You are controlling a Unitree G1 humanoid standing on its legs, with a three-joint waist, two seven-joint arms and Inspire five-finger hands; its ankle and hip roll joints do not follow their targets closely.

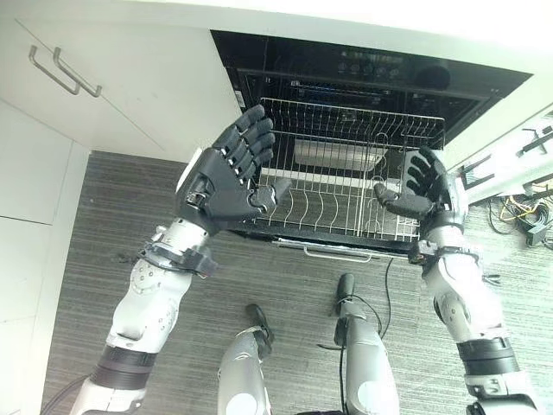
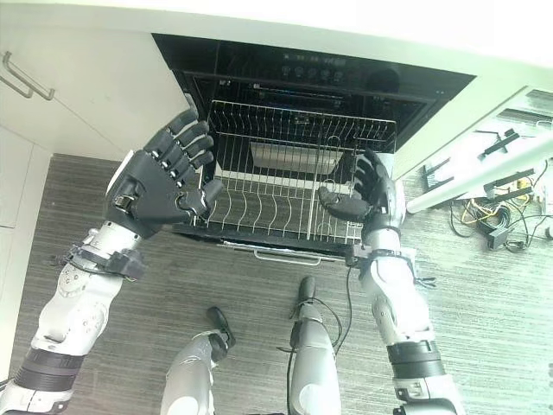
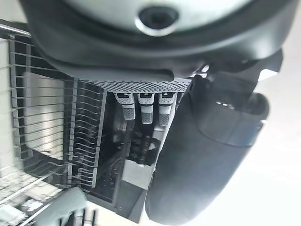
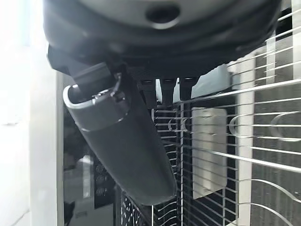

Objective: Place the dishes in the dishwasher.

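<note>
The dishwasher (image 1: 371, 73) stands open under the counter, with its wire rack (image 1: 341, 186) pulled out and holding a grey-blue dish at its right end. My left hand (image 1: 226, 177) is raised at the rack's left front corner, fingers straight, thumb out, holding nothing. My right hand (image 1: 425, 192) hovers at the rack's right front corner, fingers relaxed and empty, thumb pointing inward. The left wrist view shows the rack's wires (image 3: 56, 136) past my left thumb (image 3: 197, 155). In the right wrist view my right thumb (image 4: 127, 141) stands before the rack's tines (image 4: 225, 141).
White cabinet doors with metal handles (image 1: 65, 71) stand to the left. A white counter edge (image 1: 346, 22) runs above the dishwasher. Loose cables and a white frame (image 1: 518, 186) lie at the right. Grey wood-grain floor (image 1: 95, 216) spreads in front.
</note>
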